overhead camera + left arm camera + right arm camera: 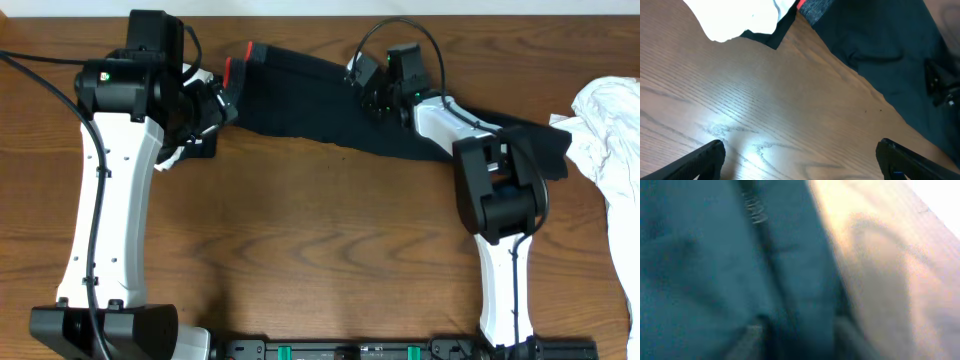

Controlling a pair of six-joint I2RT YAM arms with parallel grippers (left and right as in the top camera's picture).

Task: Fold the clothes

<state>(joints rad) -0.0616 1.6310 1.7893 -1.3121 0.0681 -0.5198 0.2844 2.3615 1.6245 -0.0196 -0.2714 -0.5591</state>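
Crosswise, rumpled long black pants with grey, red-edged waistband.

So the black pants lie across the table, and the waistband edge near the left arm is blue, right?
No: the waistband edge is red, not blue, as the overhead view shows. The black pants do lie across the table, that edge near the left arm.

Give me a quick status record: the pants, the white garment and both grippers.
pants: black pants stretched out along the far side of the table, unfolded
waistband: red-edged, at the left arm's end
white garment: crumpled at the right edge, by the leg ends
left gripper: open, over bare wood beside the waistband, holding nothing
right gripper: low over the middle of the pants; jaw state unclear, wrist view blurred
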